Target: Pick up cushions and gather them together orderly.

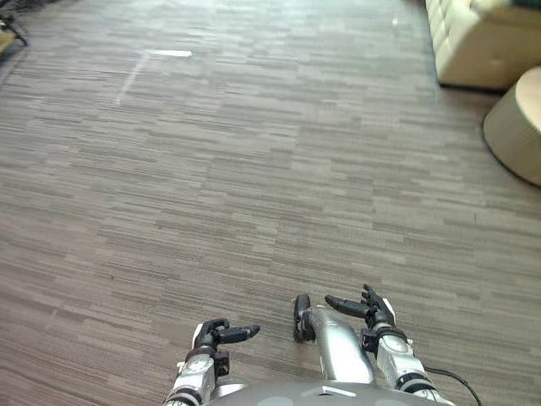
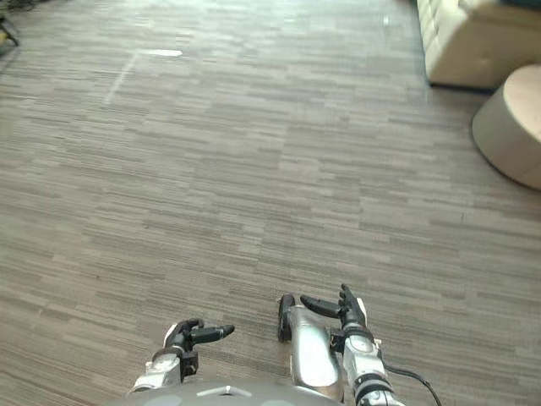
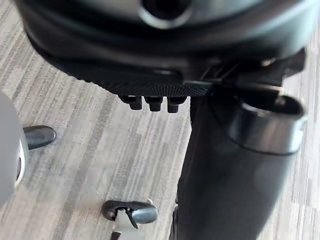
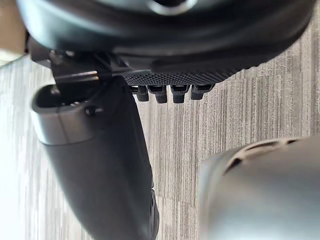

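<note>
The left hand (image 1: pixel 209 337) and the right hand (image 1: pixel 372 315) hang loose and hold nothing, low over the floor (image 1: pixel 254 169). The sofa (image 1: pixel 473 46) is far off to the right, by a round stool (image 1: pixel 517 127). The cushions may be there; I cannot tell. On the walk over, the robot could bump the stool.

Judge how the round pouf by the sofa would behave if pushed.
The pouf looks broad and low, so it would probably slide rather than tip. Its matte, fabric-like side suggests a soft body, likely light for its bulk.
</note>
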{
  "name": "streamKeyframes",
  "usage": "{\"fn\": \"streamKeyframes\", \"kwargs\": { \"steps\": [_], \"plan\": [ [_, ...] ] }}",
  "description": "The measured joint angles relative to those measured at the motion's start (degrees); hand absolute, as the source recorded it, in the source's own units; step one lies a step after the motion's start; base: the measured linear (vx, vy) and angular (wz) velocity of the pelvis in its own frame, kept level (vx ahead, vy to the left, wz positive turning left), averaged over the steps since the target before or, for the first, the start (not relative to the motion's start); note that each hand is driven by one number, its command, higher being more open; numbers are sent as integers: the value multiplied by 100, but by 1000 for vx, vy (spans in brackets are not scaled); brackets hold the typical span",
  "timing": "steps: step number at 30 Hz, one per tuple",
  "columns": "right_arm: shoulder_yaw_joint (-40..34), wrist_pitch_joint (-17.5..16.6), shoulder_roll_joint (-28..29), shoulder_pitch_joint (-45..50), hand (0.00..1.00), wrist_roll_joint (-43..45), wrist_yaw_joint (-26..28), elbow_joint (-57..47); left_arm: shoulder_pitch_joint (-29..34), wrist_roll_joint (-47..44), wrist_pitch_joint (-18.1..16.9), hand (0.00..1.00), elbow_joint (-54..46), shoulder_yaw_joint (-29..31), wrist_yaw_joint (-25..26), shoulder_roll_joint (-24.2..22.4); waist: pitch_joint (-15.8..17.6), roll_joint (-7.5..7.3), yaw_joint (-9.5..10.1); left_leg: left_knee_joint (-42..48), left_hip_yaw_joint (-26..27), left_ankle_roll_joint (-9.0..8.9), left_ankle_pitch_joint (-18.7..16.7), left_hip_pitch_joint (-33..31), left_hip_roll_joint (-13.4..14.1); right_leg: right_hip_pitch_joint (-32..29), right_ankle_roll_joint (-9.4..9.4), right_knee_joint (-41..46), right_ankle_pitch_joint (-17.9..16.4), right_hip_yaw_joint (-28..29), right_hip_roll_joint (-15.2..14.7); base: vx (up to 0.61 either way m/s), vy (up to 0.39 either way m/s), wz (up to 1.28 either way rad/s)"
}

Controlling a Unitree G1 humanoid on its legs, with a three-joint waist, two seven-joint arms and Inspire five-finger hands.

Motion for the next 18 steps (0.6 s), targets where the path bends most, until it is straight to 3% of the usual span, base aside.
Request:
{"fn": "streamKeyframes", "kwargs": {
  "steps": [1, 2, 3, 5, 6, 7, 8, 9, 10, 11, 12, 13, 14, 15, 16, 17, 18],
  "plan": [
    [1, 1, 6, 18, 100, 2, 0, 1, 0, -3, -6, 100, -7, -1, -3, 7, -3, -13, 23, -52, 70, 44, -54, -78, -3, 88, -24, -71, -1, 45, 2, 490, -25, -74],
    [39, 23, 8, 66, 100, 28, 1, 11, 33, -9, -132, 100, -113, -13, -13, 10, -21, -36, 68, -586, 358, 226, -313, -511, -54, 516, -39, -485, 16, 244, -2, 408, -15, -57],
    [38, 28, 7, 66, 100, 46, 2, 40, 35, -11, -180, 100, -175, -2, -18, -8, -22, -40, 77, -1129, 505, 366, -439, -689, -120, 717, 91, -663, 104, 345, -14, 471, 14, -81],
    [24, 64, 15, 52, 100, 45, 1, 188, -17, -10, -228, 100, -240, -18, -37, -66, -9, -81, 217, -3481, 644, 463, -465, -907, -625, 1231, 217, -1138, 98, 691, -143, 588, 98, -78],
    [9, 63, 23, 43, 100, 50, -1, 229, -33, -6, -227, 100, -231, -18, -37, -79, -4, -100, 230, -4251, 543, 467, -286, -929, -829, 1354, 257, -1250, 82, 769, -186, 548, 139, -72],
    [-15, 63, 23, 45, 100, 47, -19, 255, -51, -5, -227, 100, -217, -30, -37, -110, -14, -78, 234, -5363, 362, 495, 154, -968, -1052, 1526, 343, -1394, 34, 897, -187, 329, 99, -54],
    [-15, 63, -16, 53, 100, 47, -25, 271, -72, -6, -227, 100, -205, -52, -38, -119, -18, -49, 233, -5693, 320, 548, 303, -1015, -1090, 1621, 406, -1453, -2, 973, -151, 564, 185, -62],
    [-15, 63, -48, 58, 100, 45, -29, 347, -82, -9, -234, 100, -177, -104, -39, -118, -41, 1, 238, -5877, 200, 816, 614, -1086, -1116, 1796, 529, -1491, -84, 1105, -89, 613, 203, -77],
    [-10, 59, 4, 74, 100, 30, -35, 405, -108, -3, -220, 100, -137, -149, -32, -34, -128, -119, 331, -5708, 134, 1088, 1359, -966, -1186, 1996, 627, -1436, -153, 1316, -234, 639, 203, -71],
    [-11, 52, 29, 111, 100, 15, -36, 411, -124, -3, -196, 100, -121, -203, -28, 24, -178, -216, 324, -5591, 110, 1085, 1373, -981, -1239, 1977, 627, -1323, -153, 1358, -330, 651, 176, -51],
    [-22, 50, 45, 151, 100, 2, -34, 409, -156, -2, -182, 100, -81, -258, -30, 80, -218, -311, 323, -5376, 104, 1076, 1153, -1008, -1304, 1863, 627, -1018, -153, 1402, -429, 627, 170, -10],
    [-41, 51, 38, 170, 100, -4, -34, 413, -173, 0, -165, 100, -66, -266, -31, 97, -257, -373, 323, -5091, 114, 1188, 871, -1032, -1386, 1675, 635, -467, -148, 1431, -517, 723, 201, 0],
    [-71, 49, 24, 176, 100, -9, -31, 443, -194, -2, -165, 100, 0, -266, -23, 136, -280, -456, 326, -4840, 153, 1224, 534, -922, -1502, 1400, 709, 454, -114, 1387, -625, 598, 180, 6],
    [-74, 49, 7, 162, 100, -15, -29, 522, -204, -1, -156, 100, 64, -267, -14, 179, -301, -519, 318, -4721, 177, 1210, 292, -782, -1602, 1122, 976, 1323, 42, 1308, -722, 599, 155, 11],
    [-73, 47, -21, 121, 100, -18, -16, 582, -220, -1, -138, 100, 198, -286, -3, 238, -307, -586, 276, -4614, 180, 1235, -130, -438, -1749, 488, 1738, 2954, 1039, 1153, -903, 612, 124, 9],
    [-38, 36, -74, 71, 100, -20, 4, 594, -254, -2, -87, 100, 358, -315, 10, 288, -289, -569, 238, -4586, 170, 1234, -370, -107, -1786, 55, 1688, 3966, 1216, 1013, -1090, 736, 124, -3],
    [-22, 20, -136, 37, 100, -18, 33, 474, -243, -3, -30, 100, 507, -315, 86, 322, -232, -458, 202, -4716, 175, 1184, -602, 470, -1751, -506, 1118, 4761, 724, 677, -1295, 743, 86, -13]
  ]
}}
